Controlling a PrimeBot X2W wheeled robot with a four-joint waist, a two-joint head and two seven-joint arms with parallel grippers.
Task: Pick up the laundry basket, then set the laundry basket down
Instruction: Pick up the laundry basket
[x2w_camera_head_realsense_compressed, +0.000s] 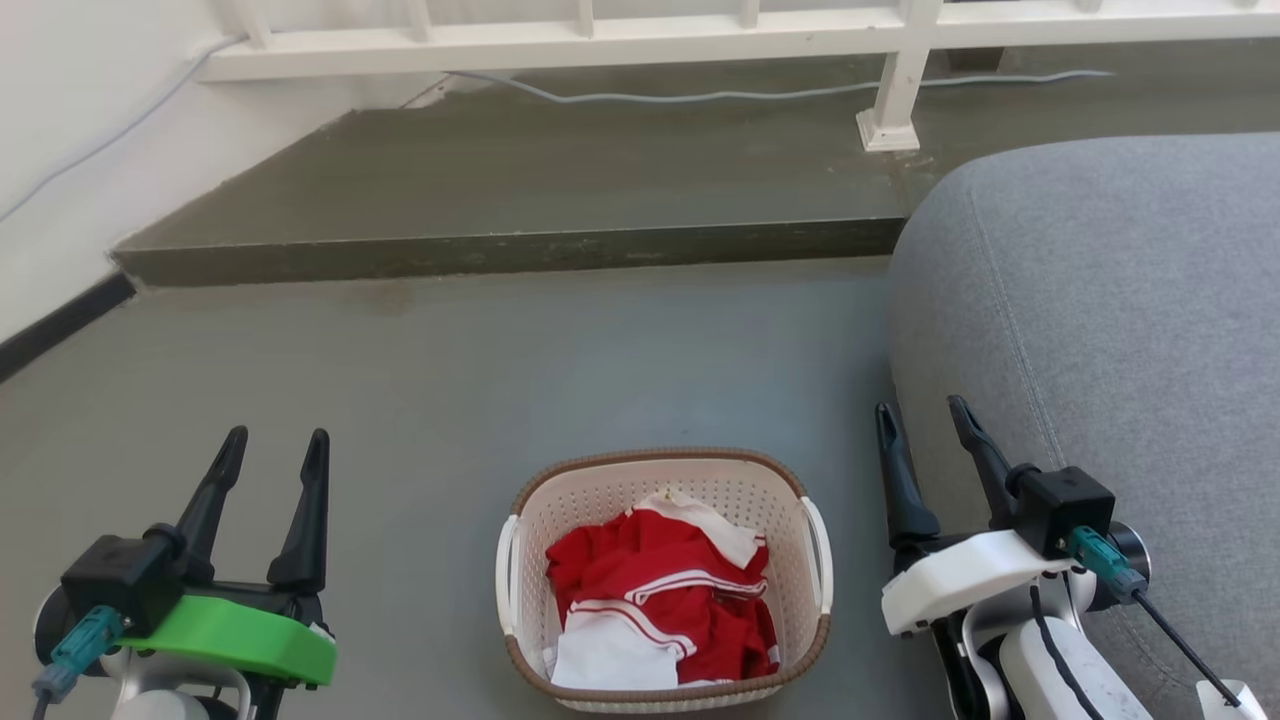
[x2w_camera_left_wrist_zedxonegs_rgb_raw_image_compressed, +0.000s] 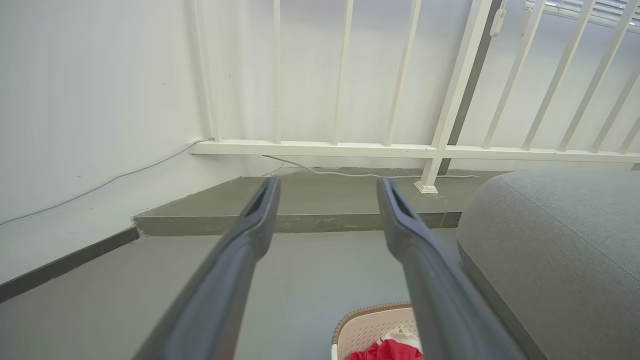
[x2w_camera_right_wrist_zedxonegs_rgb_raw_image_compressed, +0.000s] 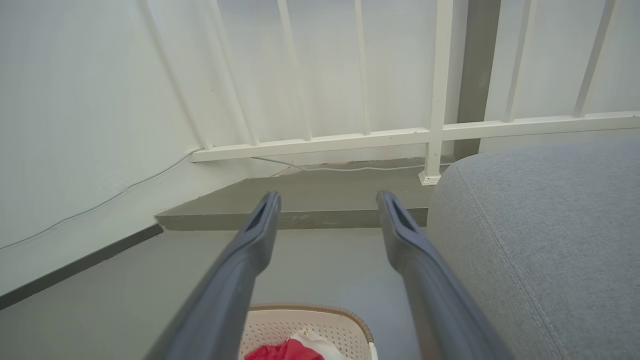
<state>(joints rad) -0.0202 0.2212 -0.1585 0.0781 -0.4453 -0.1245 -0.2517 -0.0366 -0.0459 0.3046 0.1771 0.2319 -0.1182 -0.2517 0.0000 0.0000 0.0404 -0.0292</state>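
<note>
Resting between both jaws: laundry basket (x2w_camera_head_realsense_compressed: 620, 495) | likely on floor (x2w_camera_head_realsense_compressed: 500, 360) | jaws released, empty

A grey sofa (x2w_camera_head_realsense_compressed: 1100, 300) is sitting on the floor (x2w_camera_head_realsense_compressed: 500, 370); a white railing (x2w_camera_head_realsense_compressed: 560, 45) is standing on a raised step (x2w_camera_head_realsense_compressed: 560, 170), a grey cable (x2w_camera_head_realsense_compressed: 700, 97) trailing beneath it.

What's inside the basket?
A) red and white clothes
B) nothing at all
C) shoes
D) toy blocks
A, because red and white clothes lie crumpled inside the laundry basket.
</note>
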